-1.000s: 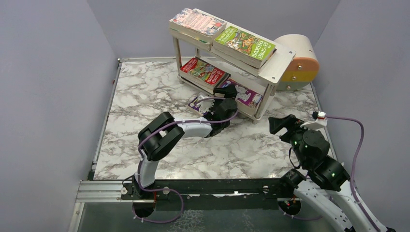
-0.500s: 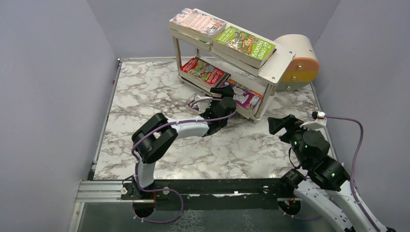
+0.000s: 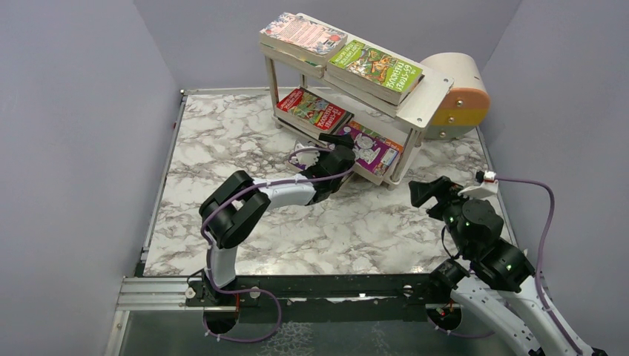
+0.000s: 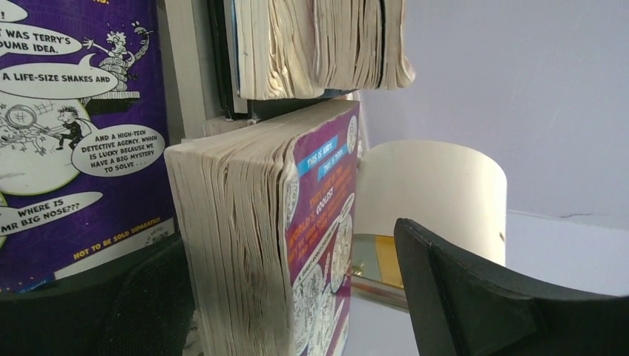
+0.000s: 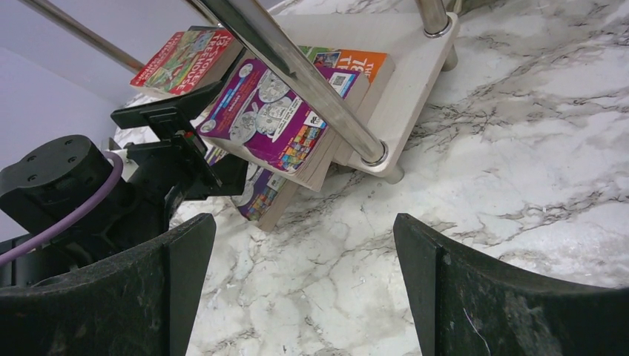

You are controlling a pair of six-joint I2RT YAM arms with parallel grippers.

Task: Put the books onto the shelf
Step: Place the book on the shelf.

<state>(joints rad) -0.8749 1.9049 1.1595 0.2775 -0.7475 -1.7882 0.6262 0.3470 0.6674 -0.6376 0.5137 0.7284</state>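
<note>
Placing step, judged near its end. Purple book (image 3: 374, 152) on lower tier of shelf (image 3: 429, 100), lying tilted over orange book (image 5: 348, 63), near edge overhanging shelf front. Left gripper (image 3: 335, 148) at that edge, jaws spread wide, one finger clear of the cover. Right gripper (image 3: 428, 191) in front of shelf, apart, wide and empty. Next, likely: nudge book fully in, then back out straight without dragging it off.

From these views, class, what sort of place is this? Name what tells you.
Probably a lab robot cell: left arm and right arm bolted at a marble-patterned table, plain grey walls around it, a shelf of books.
</note>
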